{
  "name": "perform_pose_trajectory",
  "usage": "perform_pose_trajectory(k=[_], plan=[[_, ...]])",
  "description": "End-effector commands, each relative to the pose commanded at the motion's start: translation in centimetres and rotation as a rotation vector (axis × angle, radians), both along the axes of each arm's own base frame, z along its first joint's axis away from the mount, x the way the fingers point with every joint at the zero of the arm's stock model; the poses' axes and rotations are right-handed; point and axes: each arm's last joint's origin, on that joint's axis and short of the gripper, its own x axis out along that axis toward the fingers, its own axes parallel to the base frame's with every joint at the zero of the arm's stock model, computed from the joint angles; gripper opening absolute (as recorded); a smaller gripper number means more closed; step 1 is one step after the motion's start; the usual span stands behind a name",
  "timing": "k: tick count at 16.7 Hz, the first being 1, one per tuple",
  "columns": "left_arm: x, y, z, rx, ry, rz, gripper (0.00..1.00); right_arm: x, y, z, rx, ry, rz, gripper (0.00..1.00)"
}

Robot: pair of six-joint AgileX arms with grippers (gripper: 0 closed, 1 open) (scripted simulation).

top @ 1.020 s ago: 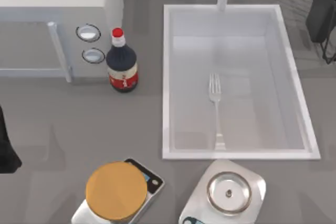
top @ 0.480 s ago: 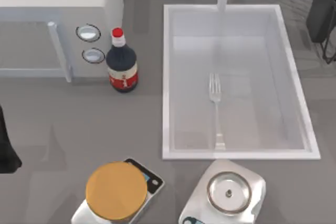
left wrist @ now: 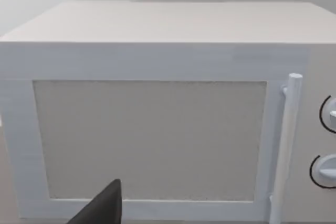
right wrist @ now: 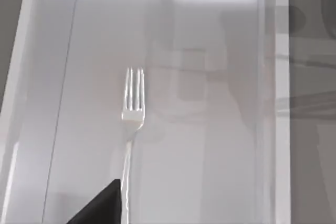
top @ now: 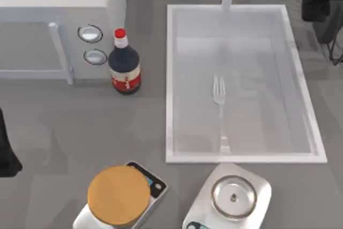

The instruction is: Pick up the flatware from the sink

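Approach step, nothing grasped yet. Fork (top: 220, 112) lies flat on the floor of the sink (top: 170, 79), roughly mid-basin, tines toward the faucet end, handle toward the scales. Right arm (top: 320, 1) sits off the sink's far right corner with its wrist camera looking down on the fork; can't tell how far its hand is open. Left arm parked at the tabletop's left edge, facing the microwave (left wrist: 157, 119). Next move, I'd judge: right hand over the thin handle, then descend.
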Motion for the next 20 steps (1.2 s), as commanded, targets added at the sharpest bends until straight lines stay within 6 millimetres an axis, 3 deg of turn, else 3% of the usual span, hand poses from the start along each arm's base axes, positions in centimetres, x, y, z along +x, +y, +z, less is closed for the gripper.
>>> perform_pose_trajectory(k=[4,8,11,13,20], plan=[[0.0,0.0,0.0,0.000,0.000,0.000,1.00,7.5,5.4,-3.6,-0.029,0.260,0.005,1.00],[0.0,0.0,0.0,0.000,0.000,0.000,1.00,11.8,10.4,-10.0,-0.081,0.485,-0.008,1.00],[0.0,0.0,0.0,0.000,0.000,0.000,1.00,13.0,12.9,-14.1,-0.120,0.603,-0.023,1.00],[0.0,0.0,0.0,0.000,0.000,0.000,1.00,13.3,13.8,-15.8,-0.137,0.645,-0.029,1.00],[0.0,0.0,0.0,0.000,0.000,0.000,1.00,13.4,13.9,-16.5,-0.144,0.664,-0.036,1.00]])
